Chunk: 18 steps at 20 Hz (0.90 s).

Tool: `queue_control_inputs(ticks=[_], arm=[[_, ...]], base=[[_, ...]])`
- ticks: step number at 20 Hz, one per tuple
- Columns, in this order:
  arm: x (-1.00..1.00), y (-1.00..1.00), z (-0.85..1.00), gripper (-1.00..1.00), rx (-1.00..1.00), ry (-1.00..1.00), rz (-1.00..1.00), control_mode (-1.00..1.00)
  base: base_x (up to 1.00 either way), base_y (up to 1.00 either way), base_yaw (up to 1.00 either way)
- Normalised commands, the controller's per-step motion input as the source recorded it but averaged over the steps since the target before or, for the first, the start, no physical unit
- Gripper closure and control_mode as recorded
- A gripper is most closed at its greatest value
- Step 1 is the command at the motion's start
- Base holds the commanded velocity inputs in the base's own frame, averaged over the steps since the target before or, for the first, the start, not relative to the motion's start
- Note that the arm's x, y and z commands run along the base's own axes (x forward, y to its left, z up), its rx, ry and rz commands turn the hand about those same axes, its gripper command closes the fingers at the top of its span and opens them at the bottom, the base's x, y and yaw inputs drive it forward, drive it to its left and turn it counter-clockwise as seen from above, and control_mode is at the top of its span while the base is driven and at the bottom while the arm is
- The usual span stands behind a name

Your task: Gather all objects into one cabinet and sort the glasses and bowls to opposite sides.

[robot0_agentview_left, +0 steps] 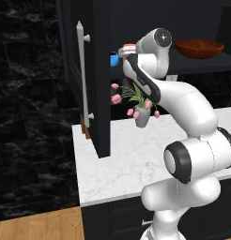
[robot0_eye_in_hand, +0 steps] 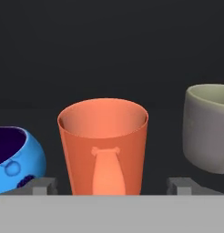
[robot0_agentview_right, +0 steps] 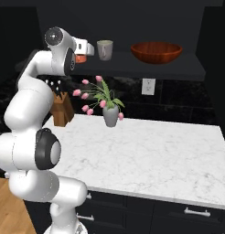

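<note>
My gripper (robot0_eye_in_hand: pixel 109 185) is open inside the cabinet, with a fingertip (robot0_eye_in_hand: pixel 43 184) on each side of the orange cup (robot0_eye_in_hand: pixel 103 145) and a gap showing on both sides. The cup stands upright on the dark shelf (robot0_agentview_right: pixel 146 66). In the hand view the blue bowl (robot0_eye_in_hand: pixel 16 159) sits just left of the cup and the grey-beige mug (robot0_eye_in_hand: pixel 208 132) just right of it. The wide red-brown bowl (robot0_agentview_right: pixel 156 51) rests further right on the same shelf. From the left base view, the hand (robot0_agentview_left: pixel 127 49) reaches past the open cabinet door (robot0_agentview_left: pixel 96 93) beside the blue bowl (robot0_agentview_left: pixel 114 59).
A vase of pink tulips (robot0_agentview_right: pixel 109 114) stands on the white marble counter (robot0_agentview_right: pixel 155 155) below the shelf. A wooden knife block (robot0_agentview_right: pixel 63 109) sits at the counter's back left. The door's long silver handle (robot0_agentview_left: pixel 81 75) juts out left of the arm. Black drawers (robot0_agentview_right: pixel 192 212) run under the counter.
</note>
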Motion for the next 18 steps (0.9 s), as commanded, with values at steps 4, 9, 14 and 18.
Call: queue_control_inputs(ticks=[4,9,14,18], arm=[[-0.18,0.00,0.00,-1.00,0.00,0.00,0.00,-1.00],[-0.50,-0.11,0.00,-1.00,0.00,0.00,-0.01,-1.00],[-0.65,-0.20,0.00,-1.00,0.00,0.00,-0.03,-1.00],[-0.88,-0.26,0.16,-1.00,0.00,0.01,-0.02,-1.00]], base=[[0.00,0.00,0.00],[0.00,0.00,0.00],[0.00,0.00,0.00],[0.00,0.00,0.00]])
